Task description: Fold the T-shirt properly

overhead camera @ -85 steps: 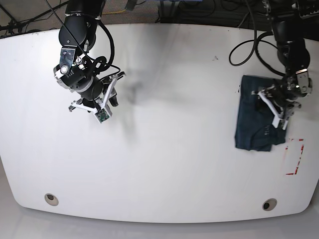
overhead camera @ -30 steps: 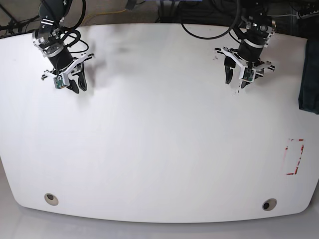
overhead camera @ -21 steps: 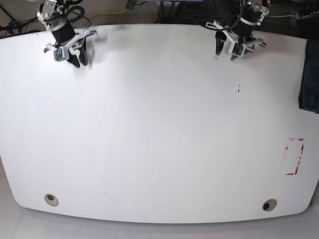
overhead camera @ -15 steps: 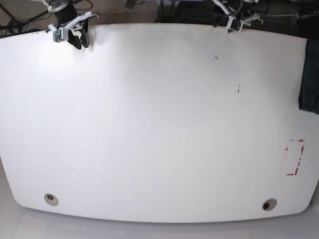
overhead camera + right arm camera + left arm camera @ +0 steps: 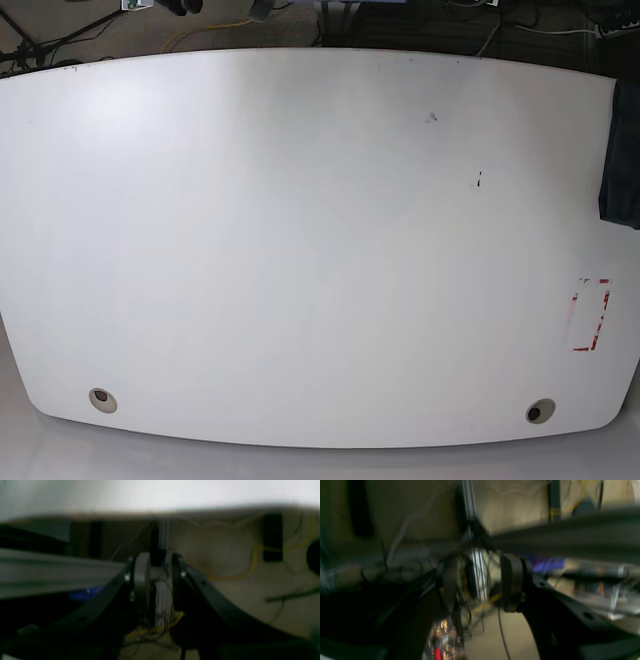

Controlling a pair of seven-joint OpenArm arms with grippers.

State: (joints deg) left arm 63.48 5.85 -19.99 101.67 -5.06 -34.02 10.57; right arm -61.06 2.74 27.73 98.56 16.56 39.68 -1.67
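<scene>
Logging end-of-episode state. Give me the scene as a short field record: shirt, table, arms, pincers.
shirt: dark navy-teal folded cloth T-shirt, at the table's right edge in the base view, partly cut off by the frame
table: white rounded table, with a red-outlined rectangle mark near its right edge
arms: almost out of the base view, off the table
left pincer: open, nothing between the fingers
right pincer: open with a narrow gap, holding nothing
</scene>
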